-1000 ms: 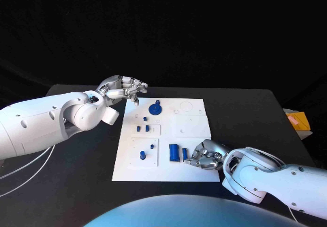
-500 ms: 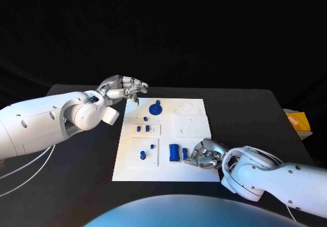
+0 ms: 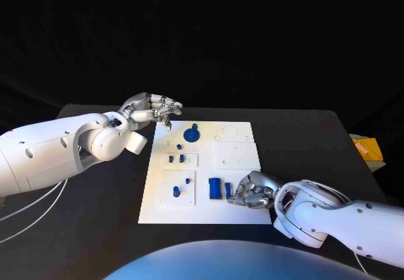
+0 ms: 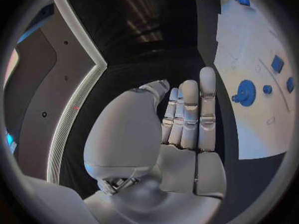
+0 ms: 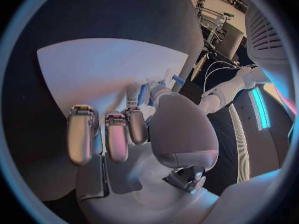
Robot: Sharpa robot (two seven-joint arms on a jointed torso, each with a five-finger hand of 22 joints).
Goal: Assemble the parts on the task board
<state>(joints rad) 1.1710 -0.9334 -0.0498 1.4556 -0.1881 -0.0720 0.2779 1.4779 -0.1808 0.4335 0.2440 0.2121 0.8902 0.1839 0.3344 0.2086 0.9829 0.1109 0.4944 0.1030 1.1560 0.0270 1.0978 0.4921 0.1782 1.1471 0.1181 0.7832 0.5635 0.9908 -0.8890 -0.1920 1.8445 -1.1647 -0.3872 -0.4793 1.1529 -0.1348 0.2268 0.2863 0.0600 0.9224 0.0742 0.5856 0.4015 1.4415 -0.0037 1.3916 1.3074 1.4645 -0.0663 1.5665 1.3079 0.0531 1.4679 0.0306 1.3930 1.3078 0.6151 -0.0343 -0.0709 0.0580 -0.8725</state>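
Observation:
The white task board (image 3: 238,157) lies in the middle of the table. On it stand a blue gear (image 3: 192,135) (image 4: 246,92), small blue pegs (image 3: 176,158) and two more pegs (image 3: 177,190) nearer me. A blue block (image 3: 215,188) and a thin blue bar (image 3: 228,190) (image 5: 144,93) lie at the board's near edge. My right hand (image 3: 253,191) (image 5: 124,129) hovers above the board there, closed beside the thin bar, not holding it. My left hand (image 3: 154,111) (image 4: 187,119) hovers by the board's far left corner, fingers curled together, holding nothing.
A yellow-orange object (image 3: 368,149) sits at the table's right edge. White cables (image 3: 34,210) hang under my left arm. The board's right half shows bare white plates (image 3: 236,156).
My right hand has stayed beside the thin blue bar. The left hand has not moved.

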